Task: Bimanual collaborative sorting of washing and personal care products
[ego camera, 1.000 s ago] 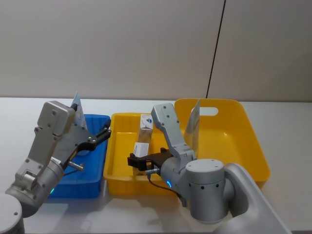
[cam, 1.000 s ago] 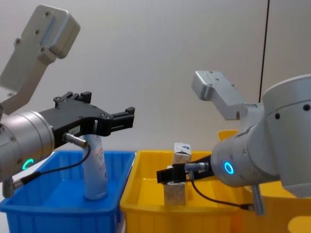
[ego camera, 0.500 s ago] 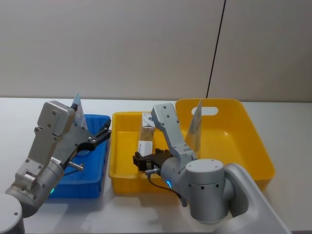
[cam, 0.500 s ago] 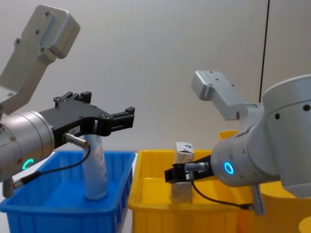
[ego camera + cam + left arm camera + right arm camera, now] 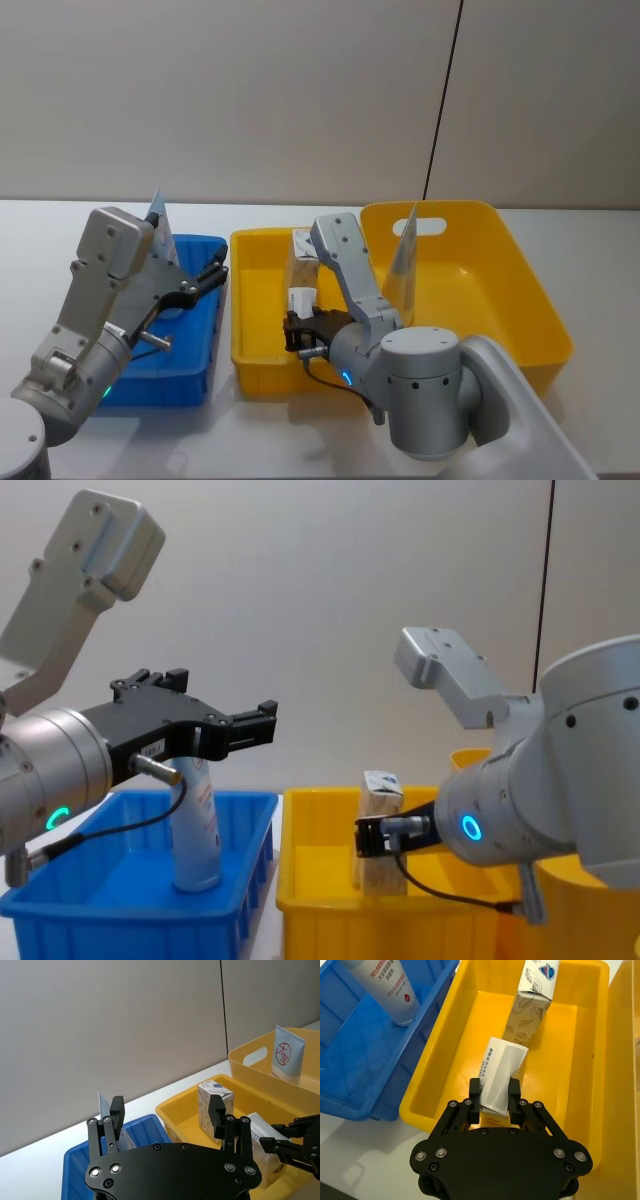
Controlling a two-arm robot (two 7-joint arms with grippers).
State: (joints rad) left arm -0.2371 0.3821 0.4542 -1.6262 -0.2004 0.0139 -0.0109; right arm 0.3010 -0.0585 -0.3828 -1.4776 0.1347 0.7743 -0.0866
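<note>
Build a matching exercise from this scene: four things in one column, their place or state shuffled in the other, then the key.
Things
1. left gripper
2. right gripper
3. red-circle tube
4. blue-emblem carton

Place or state
A. stands free in the small yellow bin
B. open, over the blue bin
C. stands in the large yellow bin
D. shut on the white-ended carton

Pairs: 1-B, 2-D, 3-C, 4-A
</note>
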